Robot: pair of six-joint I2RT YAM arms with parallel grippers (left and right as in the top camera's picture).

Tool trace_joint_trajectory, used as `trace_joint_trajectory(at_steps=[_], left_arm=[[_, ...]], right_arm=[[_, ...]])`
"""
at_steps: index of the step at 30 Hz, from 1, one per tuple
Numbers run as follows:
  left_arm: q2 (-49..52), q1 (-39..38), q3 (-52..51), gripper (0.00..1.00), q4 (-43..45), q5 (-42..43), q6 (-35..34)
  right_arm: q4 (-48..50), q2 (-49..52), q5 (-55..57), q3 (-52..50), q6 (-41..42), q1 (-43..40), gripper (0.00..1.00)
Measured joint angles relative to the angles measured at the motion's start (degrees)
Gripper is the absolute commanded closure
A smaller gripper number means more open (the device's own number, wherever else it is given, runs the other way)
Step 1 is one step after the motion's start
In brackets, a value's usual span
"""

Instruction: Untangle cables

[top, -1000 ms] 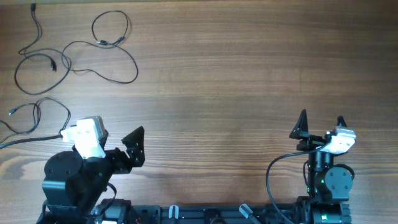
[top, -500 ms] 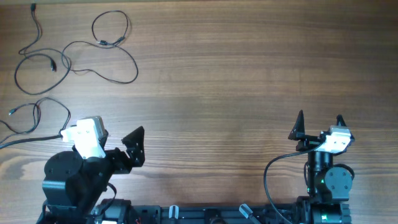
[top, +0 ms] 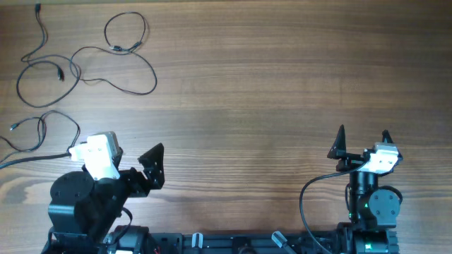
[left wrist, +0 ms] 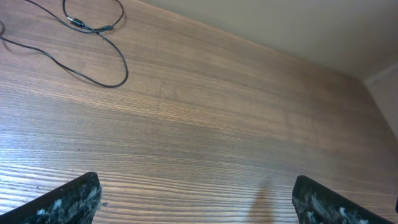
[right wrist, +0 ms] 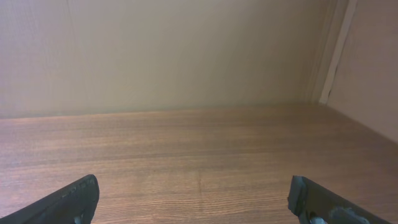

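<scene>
- Held well above the table's near side, the left gripper (top: pixel 152 166) has its jaws spread wide on nothing and has not moved.
- Only the right gripper (top: pixel 361 141), also spread and empty, has shifted a touch from a second ago.
- Loose cables (top: pixel 78 63) lie unchanged at the far-left corner, well apart from both; I judge the arms parked.

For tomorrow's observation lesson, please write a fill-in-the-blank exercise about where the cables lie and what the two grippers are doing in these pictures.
1. The cables lie loose on the table nearest the ____ arm.
2. Both the left gripper and the right gripper have their jaws ____.
3. The right wrist view shows ____ cables.
4. Neither gripper is ____ a cable.

Missing words: left; open; no; touching
</scene>
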Motion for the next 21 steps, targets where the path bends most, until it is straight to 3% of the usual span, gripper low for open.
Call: trace_joint_trajectory(at_steps=[5, 16, 21], left_arm=[[-3.4, 0.7, -0.1, 0.00, -1.1, 0.0, 0.0], [-25.5, 3.8, -8.3, 0.00, -2.4, 1.4, -1.4], [-25.6, 3.9, -13.2, 0.00, 8.0, 1.9, -1.7]], right_arm=[[0.0, 0.0, 0.0, 0.0, 0.0, 0.0, 0.00], [0.1, 0.0, 0.0, -0.1, -0.2, 0.0, 0.00], [0.1, 0.0, 0.0, -0.1, -0.4, 0.0, 0.00]])
